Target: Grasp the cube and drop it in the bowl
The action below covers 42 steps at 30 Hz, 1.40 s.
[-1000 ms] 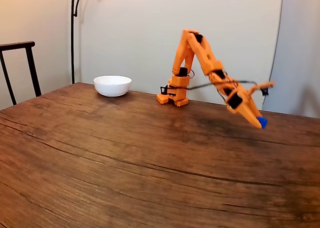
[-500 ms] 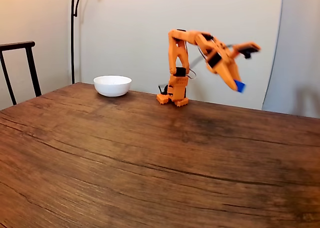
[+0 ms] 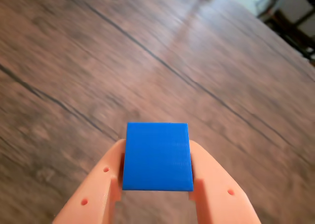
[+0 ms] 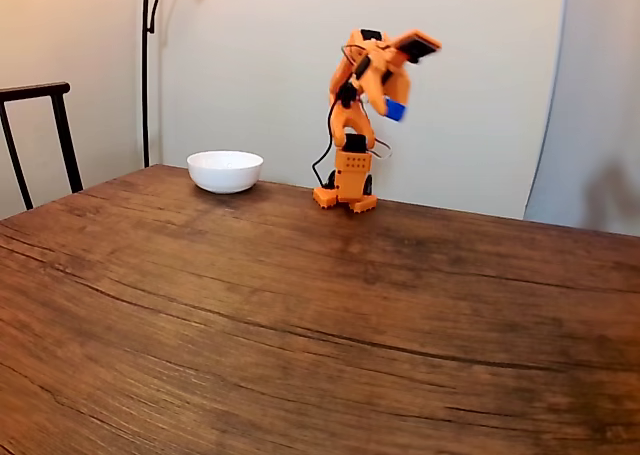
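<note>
The blue cube point(image 3: 157, 156) sits clamped between the two orange fingers point(image 3: 101, 184) of my gripper point(image 3: 157, 160) in the wrist view, high above the wooden table. From the fixed view, the gripper point(image 4: 392, 107) is shut on the cube point(image 4: 396, 109), raised well above the arm's base with the arm folded upright. The white bowl point(image 4: 225, 171) rests on the table to the left of the base, some way from the gripper.
The orange arm base point(image 4: 346, 191) stands at the table's far edge by the wall. A dark chair back point(image 4: 40, 135) and a lamp pole point(image 4: 147, 65) stand at left. The wooden tabletop point(image 4: 300, 315) stretches wide in front.
The arm has swung from low on the right up and leftward, carrying the blue cube from near the table to high over its base.
</note>
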### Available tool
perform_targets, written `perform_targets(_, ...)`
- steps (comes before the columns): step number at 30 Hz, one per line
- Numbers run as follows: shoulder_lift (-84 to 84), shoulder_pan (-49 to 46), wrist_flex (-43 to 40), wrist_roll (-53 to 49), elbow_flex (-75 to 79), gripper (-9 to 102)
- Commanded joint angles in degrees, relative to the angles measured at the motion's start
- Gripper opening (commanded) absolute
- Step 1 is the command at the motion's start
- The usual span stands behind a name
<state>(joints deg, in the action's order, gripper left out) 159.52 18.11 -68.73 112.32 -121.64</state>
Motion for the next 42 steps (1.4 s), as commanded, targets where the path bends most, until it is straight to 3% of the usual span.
perform_targets(1, 7.3, -3.3, -6.8, 0.5, 2.0, 1)
perform_targets(10, 28.5, -15.9, -23.0, 1.2, 2.9, 1)
perform_targets(15, 30.8, -25.0, -28.3, 1.0, 2.6, 1)
perform_targets(37, 28.0, -83.3, -27.4, 1.6, 1.6, 1)
perform_targets(42, 19.9, -89.5, -22.1, 0.9, 3.4, 1)
